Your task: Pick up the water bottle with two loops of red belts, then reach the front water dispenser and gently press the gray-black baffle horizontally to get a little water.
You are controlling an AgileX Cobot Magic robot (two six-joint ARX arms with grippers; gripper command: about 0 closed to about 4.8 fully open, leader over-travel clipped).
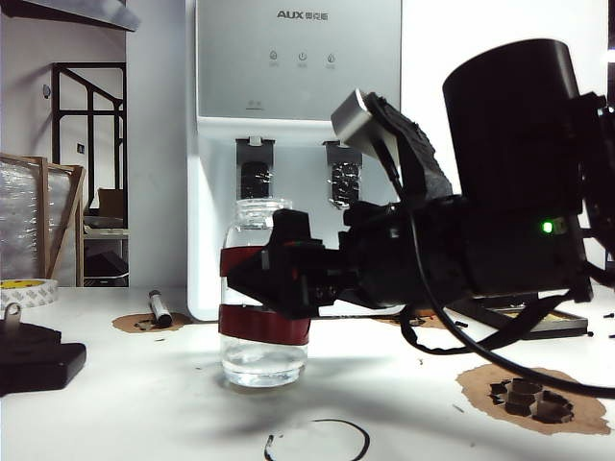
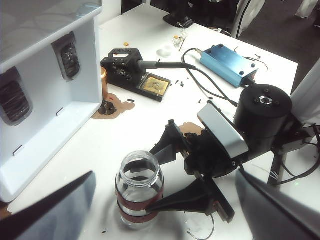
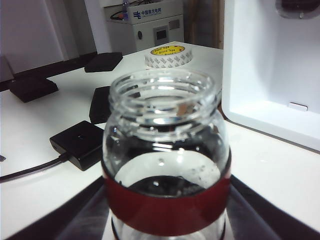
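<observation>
The water bottle, clear glass with two red bands, is upright just in front of the white water dispenser, below its left gray-black baffle. My right gripper reaches in level from the right and is shut on the bottle, one black finger against each side of the bands. The bottle's base is at table height; I cannot tell if it touches. Whether water is in it I cannot tell. My left gripper hangs open above, looking down on the bottle, with nothing between its blurred fingers.
A second baffle sits right of the first. A black marker and a tape roll lie to the left, with black boxes. A soldering station and a blue box stand to the right. A drawn circle marks the near table.
</observation>
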